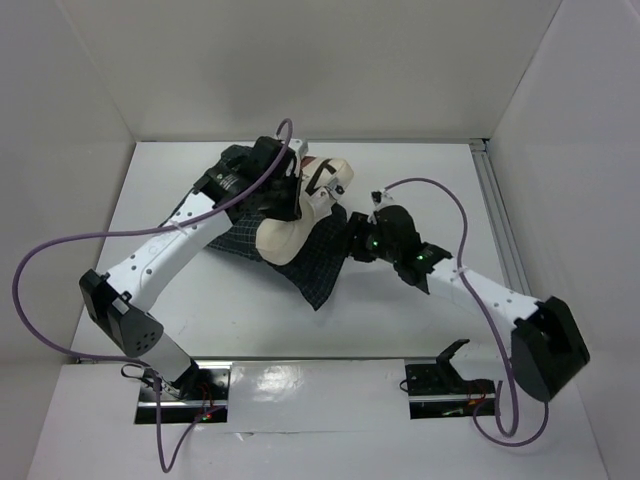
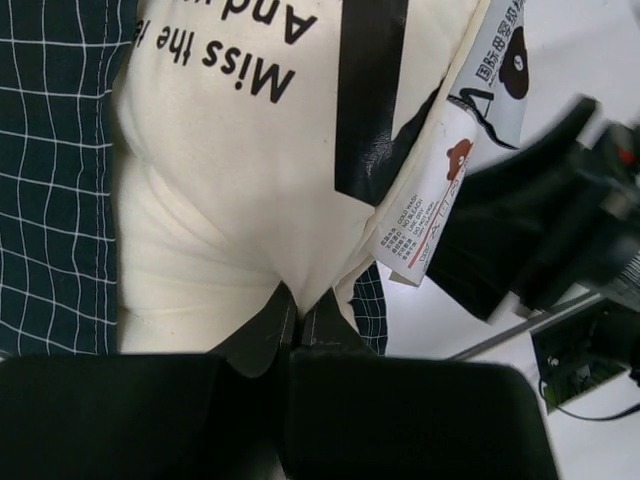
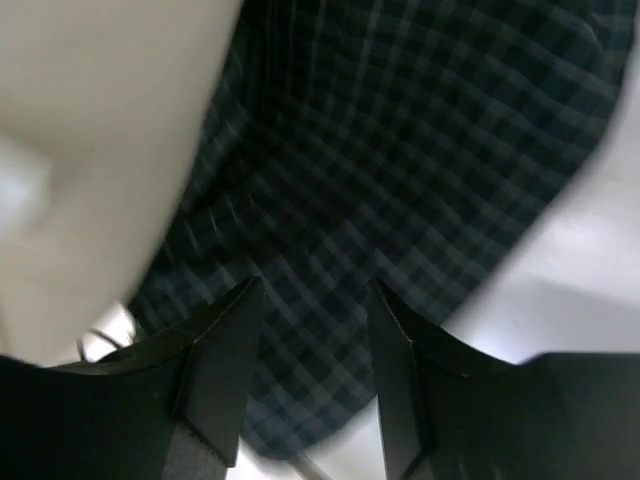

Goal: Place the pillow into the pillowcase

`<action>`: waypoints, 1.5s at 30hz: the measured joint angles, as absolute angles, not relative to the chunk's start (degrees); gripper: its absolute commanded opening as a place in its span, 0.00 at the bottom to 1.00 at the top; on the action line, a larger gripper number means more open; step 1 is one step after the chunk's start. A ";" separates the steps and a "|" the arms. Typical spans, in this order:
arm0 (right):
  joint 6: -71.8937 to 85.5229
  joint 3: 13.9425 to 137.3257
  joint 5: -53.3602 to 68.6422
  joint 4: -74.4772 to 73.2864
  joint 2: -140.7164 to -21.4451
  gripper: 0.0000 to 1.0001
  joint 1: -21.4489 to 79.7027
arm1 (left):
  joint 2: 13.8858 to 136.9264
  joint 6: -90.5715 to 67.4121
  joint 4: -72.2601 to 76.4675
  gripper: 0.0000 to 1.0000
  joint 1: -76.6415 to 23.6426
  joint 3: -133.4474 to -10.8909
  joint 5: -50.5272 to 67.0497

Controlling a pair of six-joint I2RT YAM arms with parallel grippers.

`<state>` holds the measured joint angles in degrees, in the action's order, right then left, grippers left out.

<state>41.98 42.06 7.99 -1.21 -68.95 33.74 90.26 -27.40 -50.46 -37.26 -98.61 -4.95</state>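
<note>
Right of the pillow (image 1: 285,240), my spread right gripper (image 3: 312,295) is hovering over the pillowcase (image 3: 420,150); the left gripper (image 2: 298,312) is pinching the pillow.

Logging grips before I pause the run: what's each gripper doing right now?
Left gripper: closed, pinching the pillow.
Right gripper: open, jaws apart over the pillowcase.

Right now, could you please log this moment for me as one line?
left end effector: shut on pillow | right end effector: open above pillowcase | pillow: held up by left end effector, mostly uncovered
</note>
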 measured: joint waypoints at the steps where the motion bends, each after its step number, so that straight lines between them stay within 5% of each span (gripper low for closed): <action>1: 42.46 43.07 7.73 0.58 -71.70 0.52 34.22 | 90.28 -27.42 -50.78 0.00 -37.26 -98.63 -4.34; 3: 43.68 45.67 7.16 3.97 -77.03 0.51 34.76 | 90.28 -27.49 -51.59 0.00 -37.26 -99.20 -3.25; 12: 48.77 47.57 6.50 25.39 -94.00 0.81 35.81 | 90.37 -28.80 -53.67 0.00 -35.68 -108.36 0.91; 22: 51.37 42.70 4.16 52.36 -98.26 0.84 37.54 | 92.20 -28.84 -55.55 0.00 -34.59 -114.78 5.04; 26: 51.46 42.94 3.62 55.83 -100.66 0.75 37.52 | 92.73 -28.82 -55.53 0.00 -34.52 -114.76 5.34; 28: 51.51 44.53 3.62 56.45 -102.69 0.59 37.54 | 92.73 -28.84 -55.66 0.00 -34.52 -114.74 5.74; 30: 51.68 46.44 3.51 56.60 -104.60 0.32 37.54 | 92.71 -28.84 -55.61 0.00 -34.52 -114.61 6.09; 31: 51.88 47.31 3.49 56.62 -105.36 0.08 37.54 | 92.71 -28.86 -55.53 0.00 -34.48 -114.39 6.24; 32: 52.18 47.75 3.46 56.64 -105.82 0.00 37.54 | 92.71 -28.88 -55.33 0.00 -34.26 -114.04 6.44; 37: 53.15 43.53 2.94 55.46 -102.78 0.00 36.73 | 90.65 -29.04 -52.75 0.00 -33.82 -108.05 7.11; 45: 48.58 32.32 3.31 38.87 -81.10 0.00 30.81 | 84.40 -32.64 -47.07 0.00 -33.19 -92.18 5.19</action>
